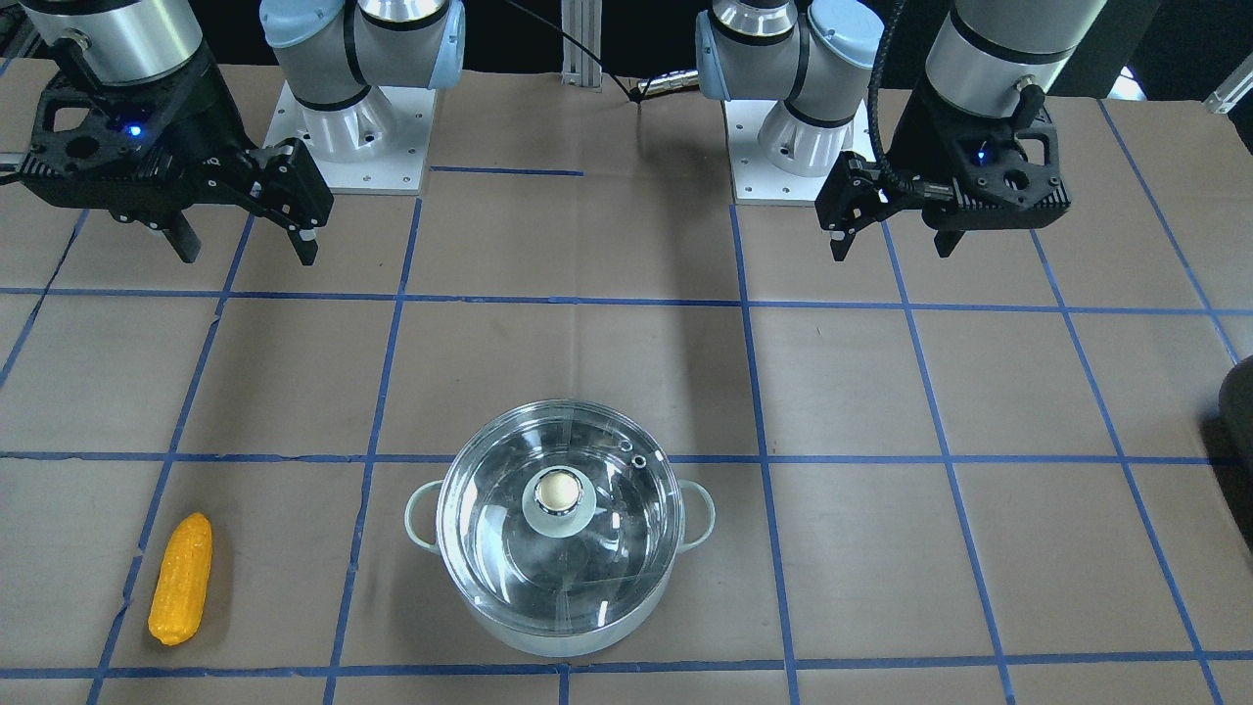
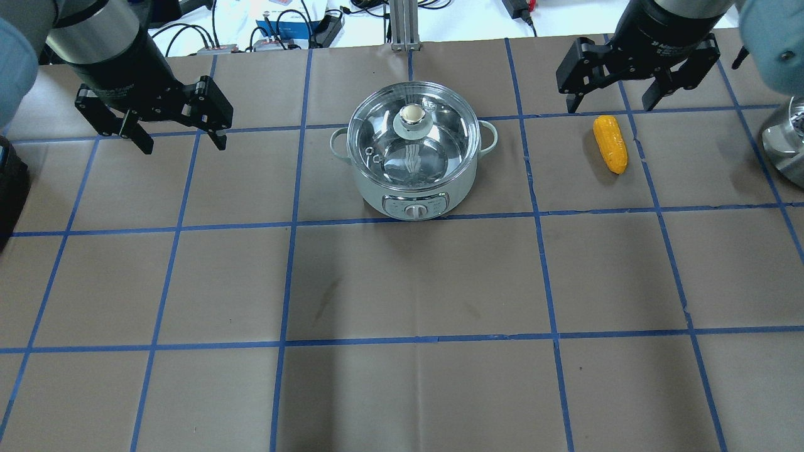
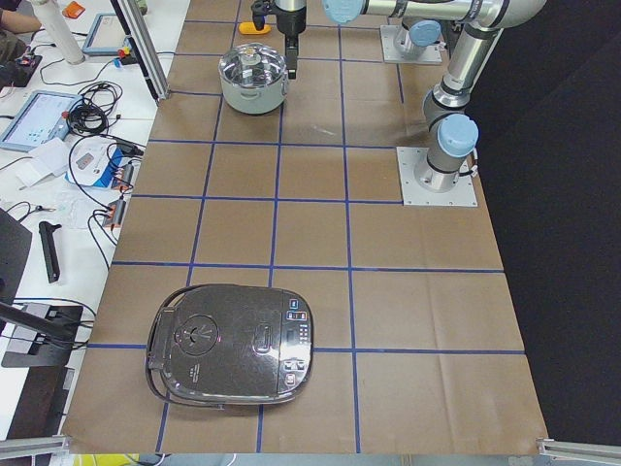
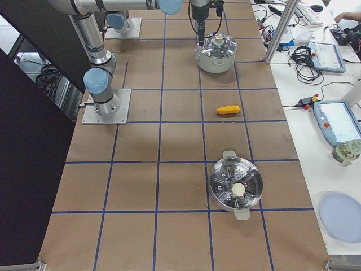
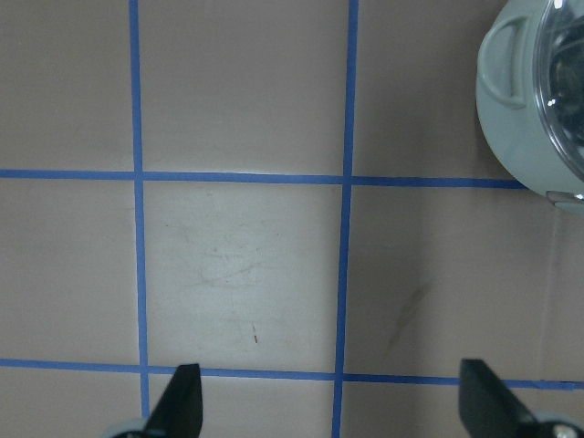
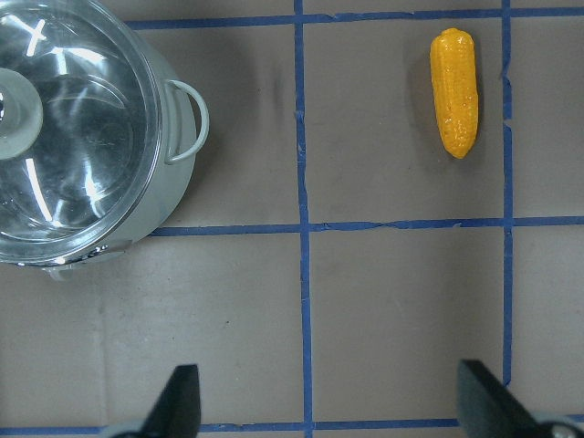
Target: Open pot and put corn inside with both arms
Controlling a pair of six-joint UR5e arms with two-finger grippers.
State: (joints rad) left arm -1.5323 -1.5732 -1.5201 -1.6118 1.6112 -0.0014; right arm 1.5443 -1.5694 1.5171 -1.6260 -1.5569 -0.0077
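Note:
The pot (image 1: 587,634) stands near the table's middle with a glass lid (image 1: 509,548) and knob on it; it also shows in the overhead view (image 2: 402,196). The orange-yellow corn (image 2: 610,143) lies flat to the pot's right, and shows in the front view (image 1: 181,578) too. My left gripper (image 2: 184,147) hangs open and empty left of the pot. My right gripper (image 2: 609,108) hangs open and empty just behind the corn. The right wrist view shows the corn (image 6: 454,91) and pot (image 6: 173,192); the left wrist view shows the pot's edge (image 5: 520,119).
A dark rice cooker (image 3: 233,354) sits at the table's far left end. A second steel pot with a steamer insert (image 4: 236,186) sits at the far right end. Cables and tablets lie beyond the table's back edge.

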